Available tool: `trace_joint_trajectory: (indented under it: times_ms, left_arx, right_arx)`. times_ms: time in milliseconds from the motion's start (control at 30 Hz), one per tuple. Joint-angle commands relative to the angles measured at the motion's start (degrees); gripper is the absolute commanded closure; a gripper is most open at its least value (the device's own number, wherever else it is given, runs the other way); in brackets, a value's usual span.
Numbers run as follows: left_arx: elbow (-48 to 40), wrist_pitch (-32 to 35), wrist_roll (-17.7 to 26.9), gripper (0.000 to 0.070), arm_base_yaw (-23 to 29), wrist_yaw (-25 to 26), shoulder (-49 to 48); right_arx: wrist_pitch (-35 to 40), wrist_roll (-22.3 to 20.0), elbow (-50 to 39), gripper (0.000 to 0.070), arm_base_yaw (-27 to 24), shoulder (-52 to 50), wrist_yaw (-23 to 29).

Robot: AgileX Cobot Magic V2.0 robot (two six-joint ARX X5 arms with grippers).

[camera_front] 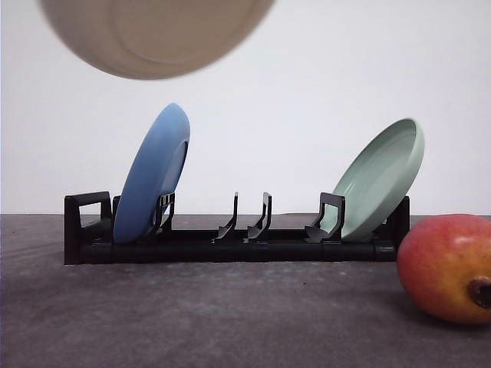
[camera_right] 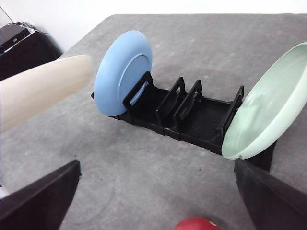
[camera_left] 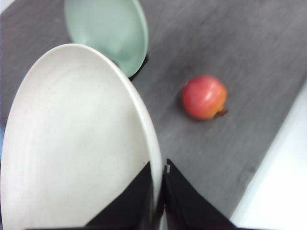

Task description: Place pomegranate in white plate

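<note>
The white plate [camera_front: 153, 34] hangs in the air above the left of the rack, blurred. In the left wrist view its cream face [camera_left: 72, 143] is close up, and my left gripper [camera_left: 158, 167] is shut on its rim. It also shows edge-on [camera_right: 43, 93] in the right wrist view. The pomegranate [camera_front: 445, 268], red fading to orange, lies on the grey table at the front right, and from above it sits beyond the plate [camera_left: 204, 97]. My right gripper [camera_right: 157, 165] is open, its fingers wide apart with nothing between them, just above the pomegranate [camera_right: 196, 224].
A black dish rack [camera_front: 230, 245] stands across the table. A blue plate [camera_front: 153, 172] leans in its left slot and a pale green plate [camera_front: 383, 176] in its right slot; the middle slots hold nothing. The table edge [camera_left: 268, 158] runs near the pomegranate.
</note>
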Motion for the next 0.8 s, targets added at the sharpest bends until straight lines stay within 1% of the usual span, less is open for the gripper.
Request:
trace_joint_trajectory:
  times_ms: [0,133,200,300,400,433,567,767]
  left_arx:
    - [-1.46,-0.21,-3.74,0.0691,-3.0,-4.36,0.1]
    - [-9.55,0.59,-8.67,0.0691,-8.52,-11.45,-0.4]
    - [-15.21,3.78,-10.26,0.0691,-10.41,-13.57,-0.37]
    - [-23.79,12.28,-12.68,0.0691,-12.3,-13.79,0.13]
    - [-30.81,21.46,-13.29,0.0691,-13.19,-14.28,1.68]
    - [-32.39,23.55,-13.76,0.0691,-13.21,-14.65,2.52]
    - [-35.58,28.62,-14.24,0.0691,-13.19,-16.09,7.84]
    - [-35.68,33.6,-13.71,0.0691,-13.21,-16.02,17.24]
  right_arx:
    - [0.28,1.05,0.85,0.0045,-0.02,0.22,-0.95]
    - [-0.1,1.05,0.85,0.0045,0.0,0.2,-1.12]
    - [-0.41,1.05,0.85,0.0045,0.0,0.22,-1.1]
    - [-0.97,1.03,0.85,0.0045,0.21,0.2,-1.1]
    - [-1.14,1.03,0.85,0.0045,0.95,0.22,-1.1]
    - [-1.14,1.03,0.85,0.0045,1.28,0.22,-1.1]
    - [-1.14,1.03,0.85,0.0045,2.81,0.2,-1.09]
    - [-1.14,1.03,0.85,0.0045,4.14,0.22,-1.05]
